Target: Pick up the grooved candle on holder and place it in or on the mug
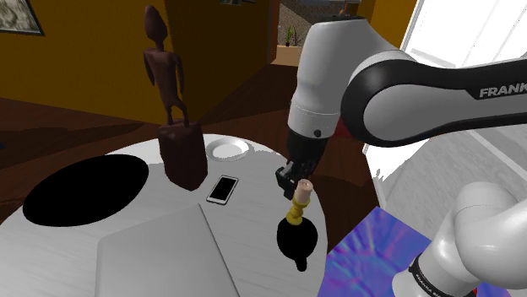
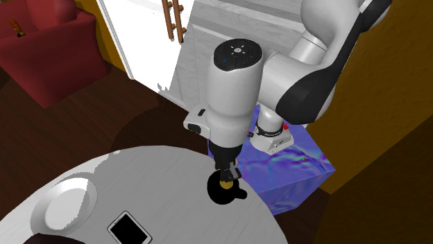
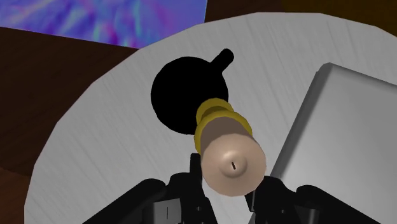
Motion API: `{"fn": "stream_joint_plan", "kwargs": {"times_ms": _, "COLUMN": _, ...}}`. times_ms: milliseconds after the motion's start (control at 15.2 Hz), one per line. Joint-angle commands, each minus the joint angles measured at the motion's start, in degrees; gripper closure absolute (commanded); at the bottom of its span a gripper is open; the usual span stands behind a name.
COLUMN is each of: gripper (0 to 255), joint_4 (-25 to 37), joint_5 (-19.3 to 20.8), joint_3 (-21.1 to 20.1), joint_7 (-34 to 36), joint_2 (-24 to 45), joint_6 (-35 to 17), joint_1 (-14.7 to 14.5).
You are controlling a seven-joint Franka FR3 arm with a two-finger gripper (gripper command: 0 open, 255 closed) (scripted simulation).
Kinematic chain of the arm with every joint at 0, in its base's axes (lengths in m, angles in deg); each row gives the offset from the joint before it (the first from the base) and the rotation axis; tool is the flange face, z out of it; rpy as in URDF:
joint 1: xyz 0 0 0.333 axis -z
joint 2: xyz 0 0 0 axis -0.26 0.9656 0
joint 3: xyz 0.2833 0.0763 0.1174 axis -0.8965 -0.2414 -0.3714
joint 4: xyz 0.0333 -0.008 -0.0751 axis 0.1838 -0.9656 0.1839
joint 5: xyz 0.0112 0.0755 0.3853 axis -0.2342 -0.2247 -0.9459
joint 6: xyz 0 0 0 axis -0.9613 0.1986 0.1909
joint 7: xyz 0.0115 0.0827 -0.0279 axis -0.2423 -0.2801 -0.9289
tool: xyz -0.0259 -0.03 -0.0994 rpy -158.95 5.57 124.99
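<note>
- Your candle [image 3: 233, 162] hangs nearly upright, a little tilted: wick end up at the claw [image 3: 229, 188], gold holder end down.
- Its fingers [image 3: 195, 181] are clamped on the candle's upper part.
- Directly below the claw is the black mug [image 3: 181, 95], on the round table [image 3: 95, 159].

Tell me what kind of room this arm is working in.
Probably a home living room: a red armchair, a dark brown carved figure statue on a round white table, and a framed picture.

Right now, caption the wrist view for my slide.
Black fingers clasp a beige candle on its yellow grooved holder over a black mug on the white table.
</note>
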Motion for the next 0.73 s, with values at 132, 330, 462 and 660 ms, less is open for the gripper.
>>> {"fn": "stream_joint_plan", "kwargs": {"times_ms": 132, "gripper": 255, "joint_4": -2.51, "joint_5": -0.32, "joint_3": -0.64, "joint_7": 0.04, "joint_2": 0.66, "joint_6": -3.20, "joint_1": -0.11}}
{"fn": "stream_joint_plan", "kwargs": {"times_ms": 330, "gripper": 255, "joint_4": -4.41, "joint_5": -0.57, "joint_3": -1.10, "joint_7": 0.03, "joint_2": 1.22, "joint_6": -5.65, "joint_1": -0.19}}
{"fn": "stream_joint_plan", "kwargs": {"times_ms": 462, "gripper": 255, "joint_4": -5.62, "joint_5": -0.72, "joint_3": -1.42, "joint_7": 0.03, "joint_2": 1.67, "joint_6": -7.31, "joint_1": -0.23}}
{"fn": "stream_joint_plan", "kwargs": {"times_ms": 660, "gripper": 255, "joint_4": -6.37, "joint_5": -0.81, "joint_3": -1.63, "joint_7": 0.04, "joint_2": 1.98, "joint_6": -8.37, "joint_1": -0.25}}
